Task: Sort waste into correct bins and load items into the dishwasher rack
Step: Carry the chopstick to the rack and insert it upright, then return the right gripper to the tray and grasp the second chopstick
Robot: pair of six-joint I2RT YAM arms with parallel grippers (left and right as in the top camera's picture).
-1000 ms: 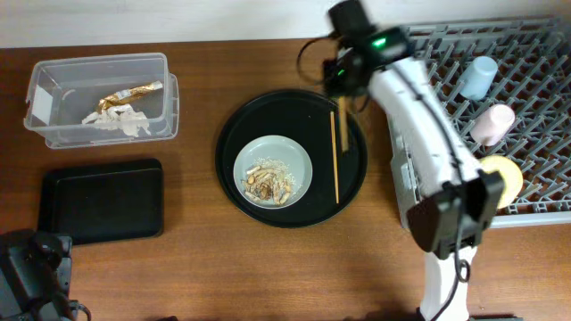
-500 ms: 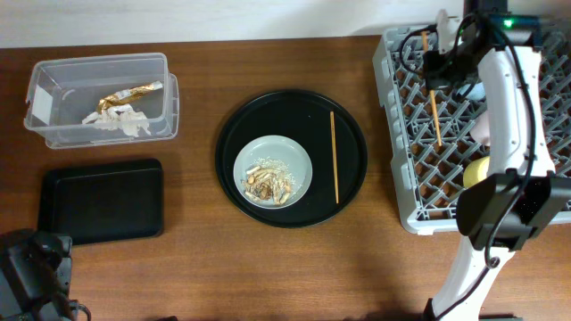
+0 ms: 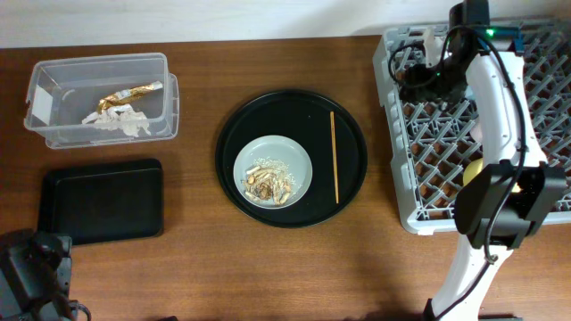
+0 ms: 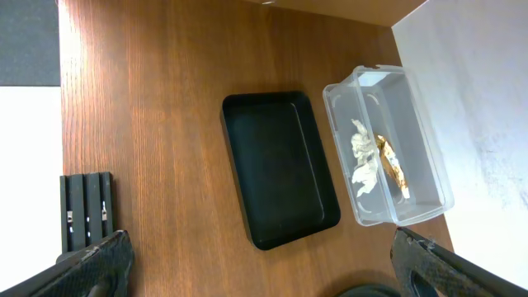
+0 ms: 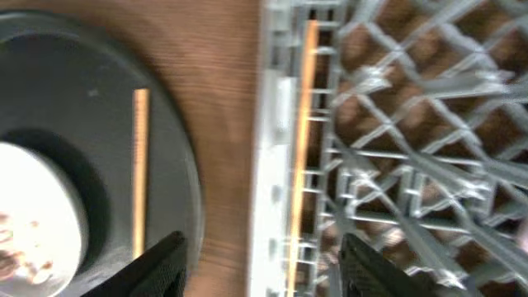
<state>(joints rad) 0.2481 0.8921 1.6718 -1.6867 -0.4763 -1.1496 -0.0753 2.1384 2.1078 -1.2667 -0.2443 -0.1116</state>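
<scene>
Wood chopstick (image 5: 300,140), thin, straight, lies along grey lattice rack (image 5: 272,124).

The right arm (image 3: 501,100) hides most of the yellow bowl (image 3: 471,170), and the rack (image 3: 398,134) runs off the right edge.

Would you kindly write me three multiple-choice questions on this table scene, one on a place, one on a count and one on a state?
1. Where does the gold-brown wrapper lie?
A. in the clear tub
B. on the black rectangular tray
C. in the rack

2. How many chopsticks lie on the round black tray?
A. none
B. one
C. three

3. What is the state of the grey plate?
A. bare
B. carrying food scraps
C. upside down

Answers: 1 A, it lies beside the white paper inside the tub; 2 B, a single stick lies right of the plate; 3 B, beige scraps sit on its middle.
</scene>
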